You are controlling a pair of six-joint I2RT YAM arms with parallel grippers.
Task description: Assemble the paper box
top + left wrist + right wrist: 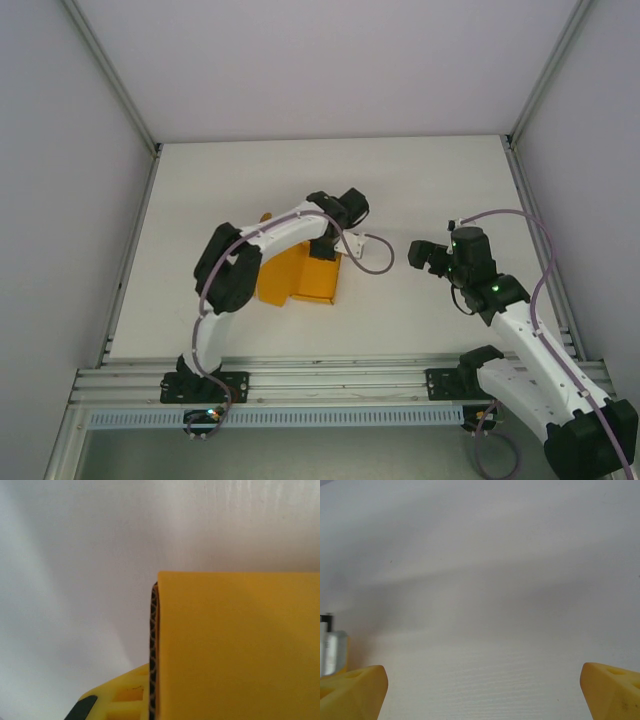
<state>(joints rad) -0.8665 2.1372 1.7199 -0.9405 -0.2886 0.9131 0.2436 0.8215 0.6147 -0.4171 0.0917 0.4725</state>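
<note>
The left arm arches forward and folds rightward, its end effector [328, 248] low on the paper box [300, 282] at mid-tabletop [400, 180]; its grip cannot be told. The right arm reaches inward, its end effector [416, 256] spread wide and empty, well apart from the box.

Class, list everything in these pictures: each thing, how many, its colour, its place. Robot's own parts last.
table: one, white, under everything
paper box: one, orange-yellow, on the table left of centre
rail: one, silver, along the table's near edge
arms: two, white with black joints, based on the rail
cables: two, greyish purple, one looping off each arm
left hand: one, yellow-fingered, over the box's far right part
right hand: one, yellow-fingered, open, over bare table right of the box
</note>
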